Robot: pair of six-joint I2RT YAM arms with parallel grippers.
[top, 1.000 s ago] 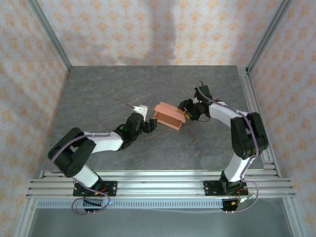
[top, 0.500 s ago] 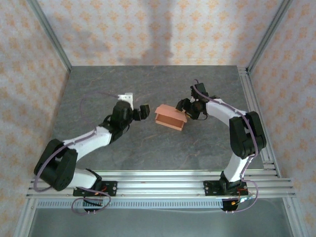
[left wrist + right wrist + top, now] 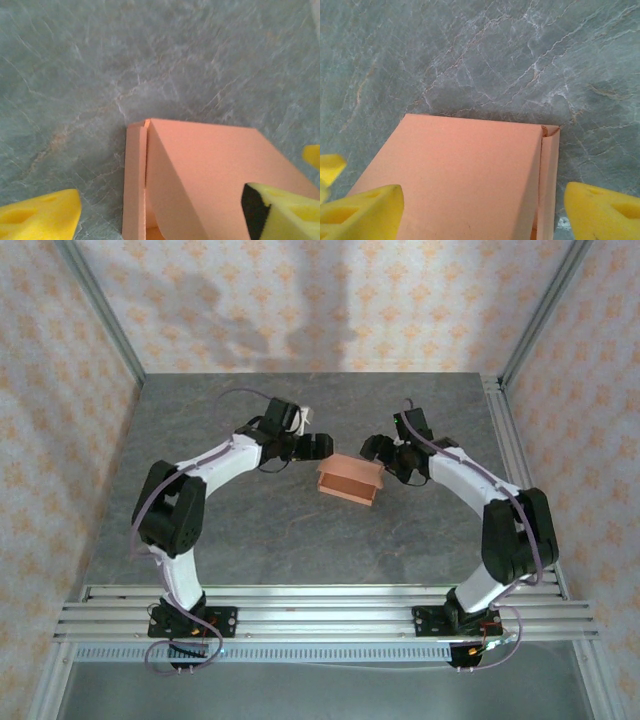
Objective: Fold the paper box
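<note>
The paper box is a small salmon-orange carton lying on the grey table, its lid sloping down over the body. My left gripper hangs just behind the box's left end, and my right gripper just behind its right end. In the left wrist view the box lies under the open left gripper; one yellow fingertip is clear of it, the other overlaps the lid. The right wrist view has the box under the open right gripper, whose right fingertip stands apart from the side flap.
Aluminium frame posts and patterned walls bound the table on the left, right and back. A rail runs along the right edge. Bare table surface lies in front of the box, between the two arms.
My left arm has swung up from the near left to the far side and now reaches the box from behind. The right gripper has opened wider. The box has shifted slightly to the right.
</note>
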